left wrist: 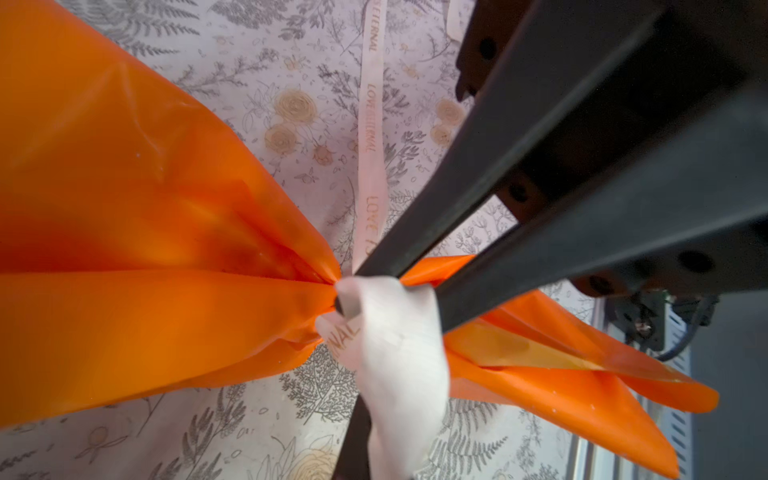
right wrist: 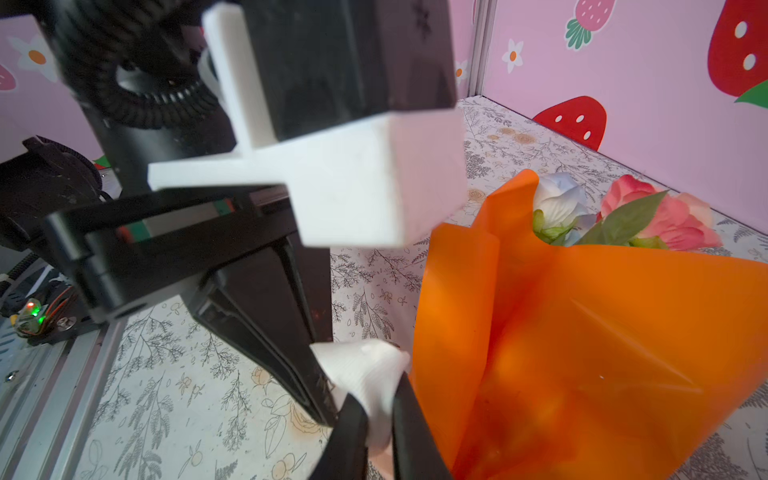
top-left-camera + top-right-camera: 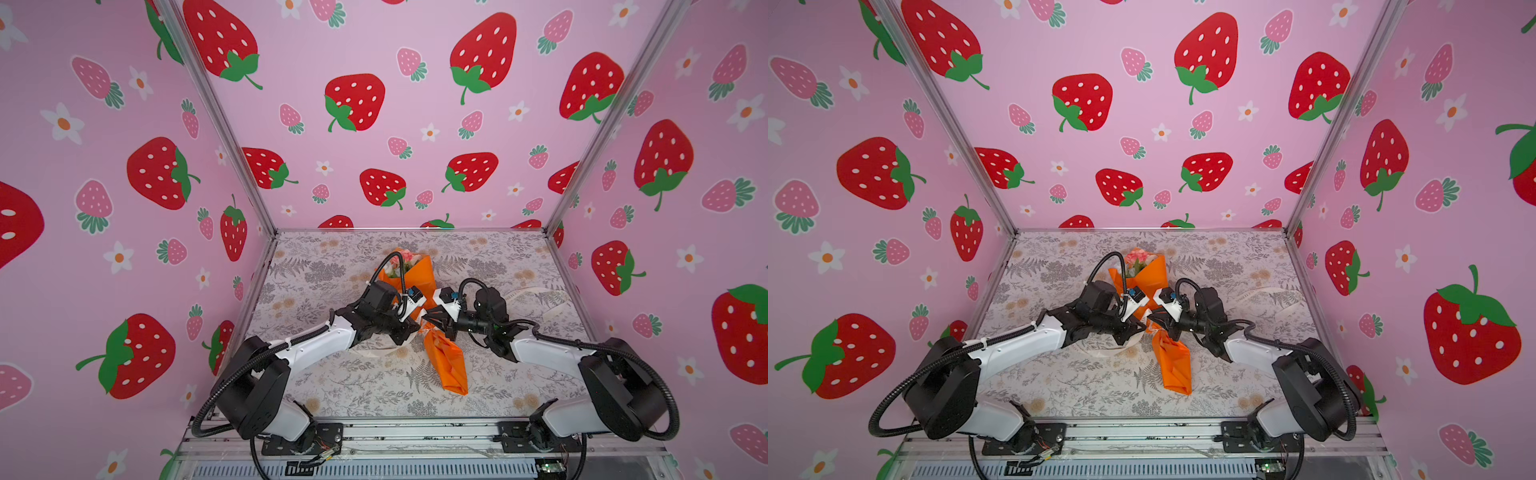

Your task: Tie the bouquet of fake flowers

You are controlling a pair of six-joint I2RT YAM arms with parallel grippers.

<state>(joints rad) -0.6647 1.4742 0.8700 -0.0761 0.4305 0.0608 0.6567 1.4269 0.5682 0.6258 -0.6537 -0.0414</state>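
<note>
The bouquet of fake flowers (image 3: pixel 409 262) (image 3: pixel 1138 259) lies on the table inside orange wrapping paper (image 3: pixel 446 361) (image 1: pixel 145 249), its heads toward the back wall. White and pink roses (image 2: pixel 648 216) stick out of the wrap. A cream printed ribbon (image 1: pixel 395 332) (image 2: pixel 365 365) is bunched at the pinched waist of the paper. Both grippers meet there. My left gripper (image 3: pixel 417 328) (image 2: pixel 322 390) is shut on the ribbon. My right gripper (image 3: pixel 428 322) (image 1: pixel 399 297) (image 2: pixel 378 395) has its jaws a little apart, with the ribbon bunch filling the gap between them.
A loose ribbon tail (image 1: pixel 370 124) runs across the floral tablecloth, and more ribbon (image 3: pixel 536 295) lies at the right behind the right arm. Pink strawberry walls enclose three sides. A metal rail (image 3: pixel 415 432) with the arm bases runs along the front edge.
</note>
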